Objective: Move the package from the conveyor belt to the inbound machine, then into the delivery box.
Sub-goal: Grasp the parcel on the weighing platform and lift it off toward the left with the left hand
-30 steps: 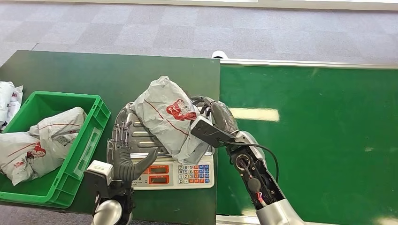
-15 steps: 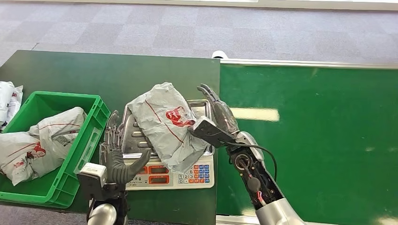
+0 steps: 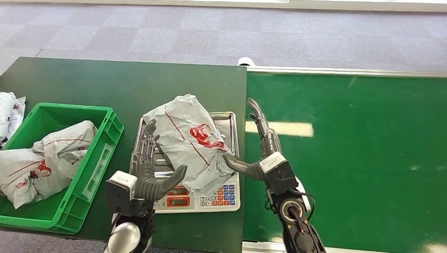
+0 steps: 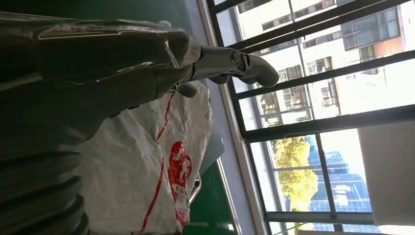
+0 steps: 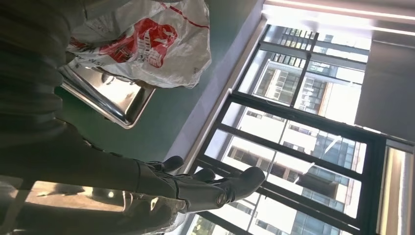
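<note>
Two hands flanked the package [image 3: 185,139], which lay on the scale's steel tray [image 3: 225,119], long axis running away from the robot. Left hand [image 3: 149,171] sat just beside its near-left edge, fingers spread, holding nothing. Right hand [image 3: 259,153] stood open, thumb near the package. The green delivery box [image 3: 103,158] lay beyond the left fingers, so the left hand looked better placed.

grey package [image 3: 185,138] with red logo, green crate [image 3: 103,148], dark green conveyor belt [image 3: 358,158]

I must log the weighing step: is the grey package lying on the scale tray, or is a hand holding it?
On the tray. The package lies on the scale's metal tray; the right hand is open beside it.
</note>
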Robot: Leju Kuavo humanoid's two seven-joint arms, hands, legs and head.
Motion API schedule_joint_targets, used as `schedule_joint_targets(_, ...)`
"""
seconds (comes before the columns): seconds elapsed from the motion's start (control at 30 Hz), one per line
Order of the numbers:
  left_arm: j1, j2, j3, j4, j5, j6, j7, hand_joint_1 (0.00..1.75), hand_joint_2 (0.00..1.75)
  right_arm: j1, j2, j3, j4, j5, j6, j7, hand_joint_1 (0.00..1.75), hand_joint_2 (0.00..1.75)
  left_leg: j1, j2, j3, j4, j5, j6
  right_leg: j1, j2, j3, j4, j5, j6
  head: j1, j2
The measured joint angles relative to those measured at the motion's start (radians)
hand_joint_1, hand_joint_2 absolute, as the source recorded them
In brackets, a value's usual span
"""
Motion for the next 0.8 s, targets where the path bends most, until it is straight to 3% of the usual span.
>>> schedule_joint_targets(0.2, -0.132, -0.007, -0.007, 0.101, -0.254, 0.042, 0.13, 0.0, 1.75, 0.088, -0.003, -0.036, -0.062, -0.01, -0.023, -0.044, 0.0, 1.75, 0.0, 0.0, 0.0, 0.0, 0.0, 0.0, 0.0, 0.0, 0.0, 0.0, 0.0, 0.0, 0.0, 0.0)
schedule_joint_targets(0.47, -0.296, -0.039, -0.011, 0.288, -0.52, 0.108, 0.276, 0.0, 1.75, 0.116, 0.002, -0.027, -0.099, 0.054, -0.074, -0.069, 0.0, 1.75, 0.0, 0.0, 0.0, 0.0, 0.0, 0.0, 0.0, 0.0, 0.0, 0.0, 0.0, 0.0, 0.0, 0.0)
schedule_joint_targets(0.73, -0.486, -0.085, -0.016, 0.595, -0.907, 0.115, 0.516, 0.01, 1.75, 0.12, 0.021, 0.031, -0.101, 0.077, -0.087, -0.072, 0.0, 1.75, 0.0, 0.0, 0.0, 0.0, 0.0, 0.0, 0.0, 0.0, 0.0, 0.0, 0.0, 0.0, 0.0, 0.0)
schedule_joint_targets(0.77, -0.504, -0.089, -0.016, 0.637, -0.927, 0.095, 0.539, 0.08, 1.75, 0.119, 0.023, 0.035, -0.101, 0.077, -0.087, -0.072, 0.0, 1.75, 0.0, 0.0, 0.0, 0.0, 0.0, 0.0, 0.0, 0.0, 0.0, 0.0, 0.0, 0.0, 0.0, 0.0)
schedule_joint_targets(0.8, -0.519, -0.093, -0.015, 0.678, -0.943, 0.072, 0.559, 0.42, 1.75, 0.118, 0.025, 0.038, -0.099, 0.077, -0.087, -0.072, 0.0, 1.75, 0.0, 0.0, 0.0, 0.0, 0.0, 0.0, 0.0, 0.0, 0.001, 0.0, 0.0, 0.0, 0.0, 0.0)
